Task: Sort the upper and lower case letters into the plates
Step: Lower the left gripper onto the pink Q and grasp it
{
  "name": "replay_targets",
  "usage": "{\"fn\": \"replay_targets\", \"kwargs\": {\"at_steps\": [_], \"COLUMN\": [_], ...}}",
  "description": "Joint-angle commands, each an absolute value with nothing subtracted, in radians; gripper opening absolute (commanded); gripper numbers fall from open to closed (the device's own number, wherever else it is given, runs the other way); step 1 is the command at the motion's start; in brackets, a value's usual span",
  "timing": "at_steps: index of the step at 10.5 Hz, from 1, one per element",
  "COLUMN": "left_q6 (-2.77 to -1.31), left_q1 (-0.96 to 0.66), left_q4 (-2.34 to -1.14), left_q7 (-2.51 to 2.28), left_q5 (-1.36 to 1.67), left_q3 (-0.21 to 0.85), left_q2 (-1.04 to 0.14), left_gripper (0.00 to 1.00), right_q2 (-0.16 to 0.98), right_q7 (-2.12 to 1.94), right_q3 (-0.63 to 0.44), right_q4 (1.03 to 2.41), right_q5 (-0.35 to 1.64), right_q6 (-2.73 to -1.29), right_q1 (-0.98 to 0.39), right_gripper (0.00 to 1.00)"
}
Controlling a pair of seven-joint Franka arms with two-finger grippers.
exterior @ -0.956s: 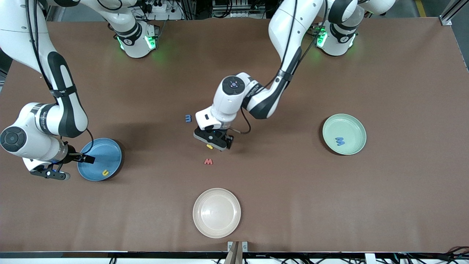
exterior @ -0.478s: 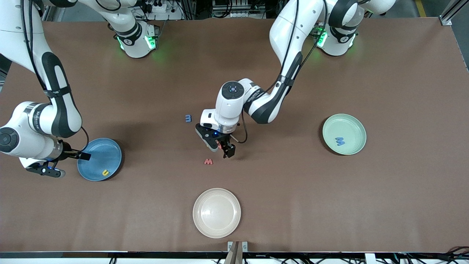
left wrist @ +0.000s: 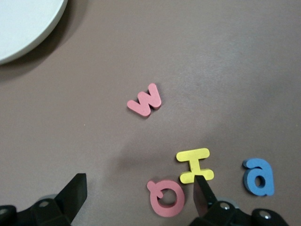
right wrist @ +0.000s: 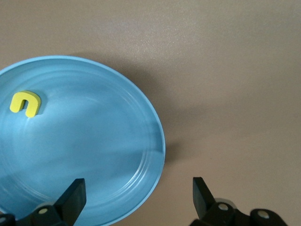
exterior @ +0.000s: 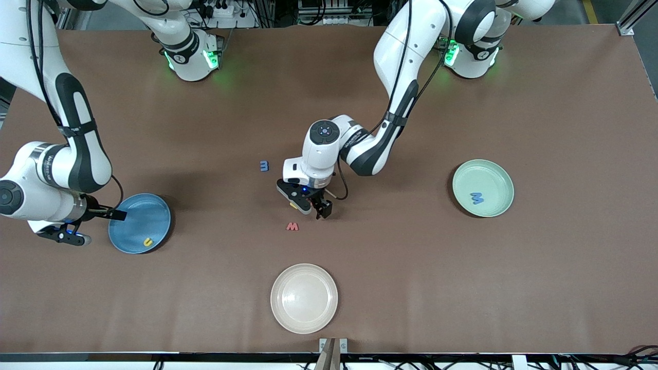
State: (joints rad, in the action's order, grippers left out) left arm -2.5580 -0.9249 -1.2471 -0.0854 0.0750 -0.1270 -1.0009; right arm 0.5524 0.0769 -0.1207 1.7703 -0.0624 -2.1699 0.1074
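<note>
Hiding under the spread left pincer (exterior: 314, 206) in front view, the wrist shows yellow H (left wrist: 194, 165), red Q (left wrist: 165, 198).

One cream-white plate (exterior: 304, 298) sits on the brown table (exterior: 540, 288), at the edge nearest the front camera, about midway along its length. It is round, shallow and upright. Nothing lies in it.

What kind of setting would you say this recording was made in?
Most likely a robotics lab: a brown-covered table with two arms mounted on it, power strips and cabling along its edge, and only toy letters such as the red w laid out.
</note>
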Motion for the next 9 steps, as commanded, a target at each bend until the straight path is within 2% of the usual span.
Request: {"fn": "replay_targets", "kwargs": {"at_steps": [1,9], "left_q6": [-2.571,-2.571], "left_q1": [-0.945,-0.957], "left_q4": [-1.249,-1.279], "left_q7": [-0.163,-0.034], "left_q5": [0.040,0.035], "left_q3": [-0.129,-0.129], "left_q2": [-1.015,-1.012], "left_gripper": [1.00,1.00], "right_q2": [0.552,0.554], "right_q7": [0.092,0.092], "right_q3": [-0.107,-0.107], "right_q4": [1.766,1.763], "right_q5": [-0.080,-0.080], "right_q6": [-2.158,-2.161], "right_q1": [0.123,0.129], "right_gripper": [1.00,1.00]}}
